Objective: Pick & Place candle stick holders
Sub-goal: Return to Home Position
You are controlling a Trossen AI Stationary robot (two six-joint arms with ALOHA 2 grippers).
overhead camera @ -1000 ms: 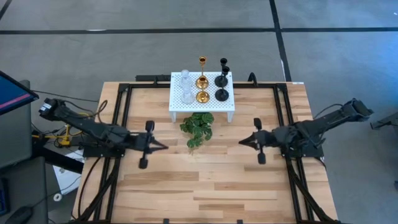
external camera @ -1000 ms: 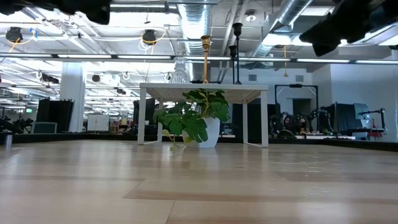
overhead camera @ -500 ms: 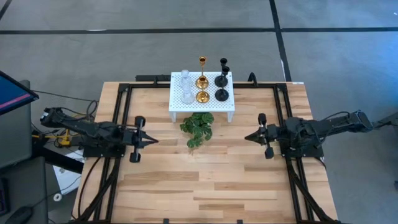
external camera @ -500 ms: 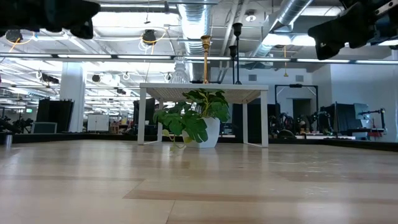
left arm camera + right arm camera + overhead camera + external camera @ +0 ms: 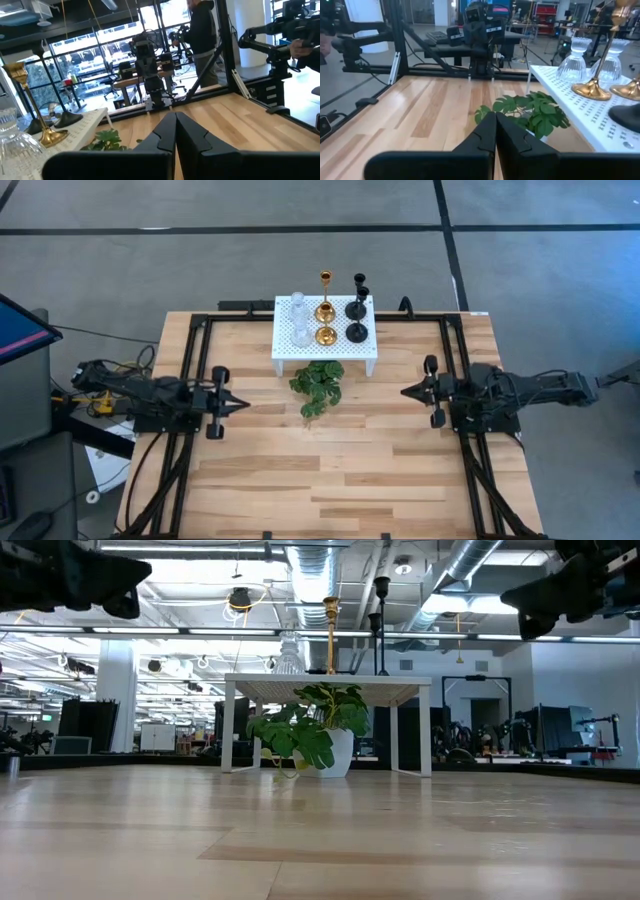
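The candle stick holders stand by their round bases on a white perforated stand (image 5: pixel 325 345) at the table's far middle. There are two clear glass ones (image 5: pixel 298 308), two gold ones (image 5: pixel 325 311) and two black ones (image 5: pixel 357 308). My left gripper (image 5: pixel 243 404) hovers over the table's left part, pointing toward the middle, fingers shut (image 5: pixel 175 120) on nothing. My right gripper (image 5: pixel 404 392) hovers over the right part, facing it, also shut (image 5: pixel 495 117) and empty. Both are well short of the stand.
A green leafy plant (image 5: pixel 317 385) in a white pot stands on the table just in front of the stand, between the two grippers. Black frame rails (image 5: pixel 195 360) run along the table's left, right and far sides. Bare wood (image 5: pixel 320 480) fills the near half.
Both arms have drawn back from the middle. My left gripper has gone toward the table's left edge and come down a little. My right gripper has gone toward the right edge. Both stayed shut and empty. The holders, stand and plant have not moved.
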